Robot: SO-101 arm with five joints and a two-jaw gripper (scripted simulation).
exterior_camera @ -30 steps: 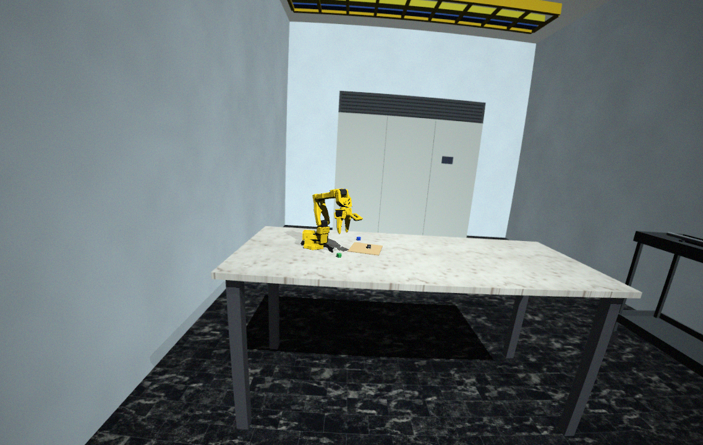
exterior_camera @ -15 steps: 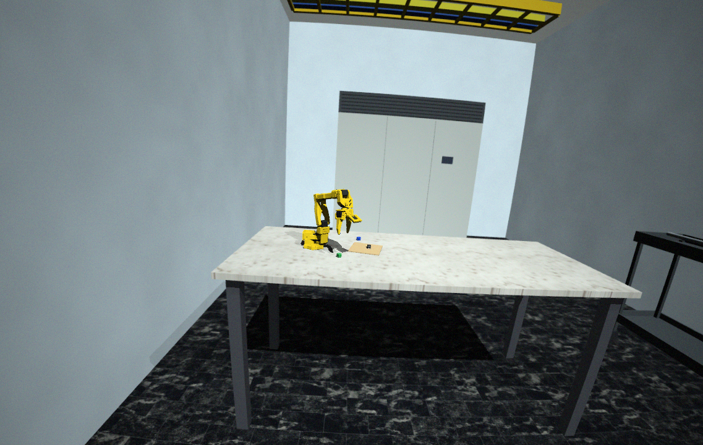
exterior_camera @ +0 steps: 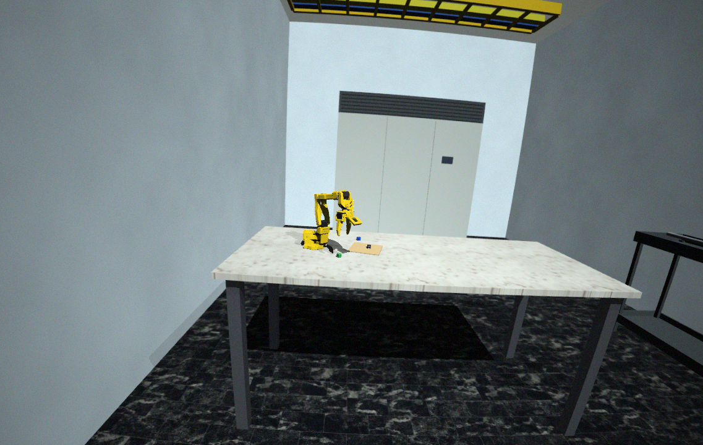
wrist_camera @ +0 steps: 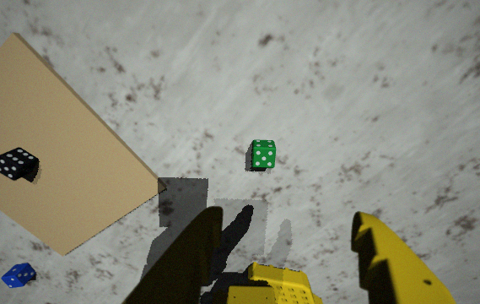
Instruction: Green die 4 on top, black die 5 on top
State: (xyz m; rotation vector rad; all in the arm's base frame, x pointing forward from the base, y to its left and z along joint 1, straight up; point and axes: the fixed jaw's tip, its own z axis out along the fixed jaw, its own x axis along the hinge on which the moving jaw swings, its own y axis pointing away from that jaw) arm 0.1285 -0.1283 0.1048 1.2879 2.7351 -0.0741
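The green die (wrist_camera: 263, 154) lies on the bare marble table top, off the mat; the face turned toward the wrist camera shows five pips. It also shows in the exterior view (exterior_camera: 338, 255). The tan mat (wrist_camera: 50, 148) lies flat, with the black die (wrist_camera: 16, 163) resting on it. The blue die (wrist_camera: 18, 274) lies on the table just past the mat's far corner. My gripper (wrist_camera: 286, 219) hangs well above the table, between the green die and the arm's base, with its fingers apart and nothing between them. In the exterior view the gripper (exterior_camera: 345, 224) is above the mat's near-left corner (exterior_camera: 366, 248).
The arm's yellow base (exterior_camera: 314, 238) stands at the table's back left corner. The table's left edge runs well away from the green die. A black rack (exterior_camera: 691, 287) stands on the floor at the right.
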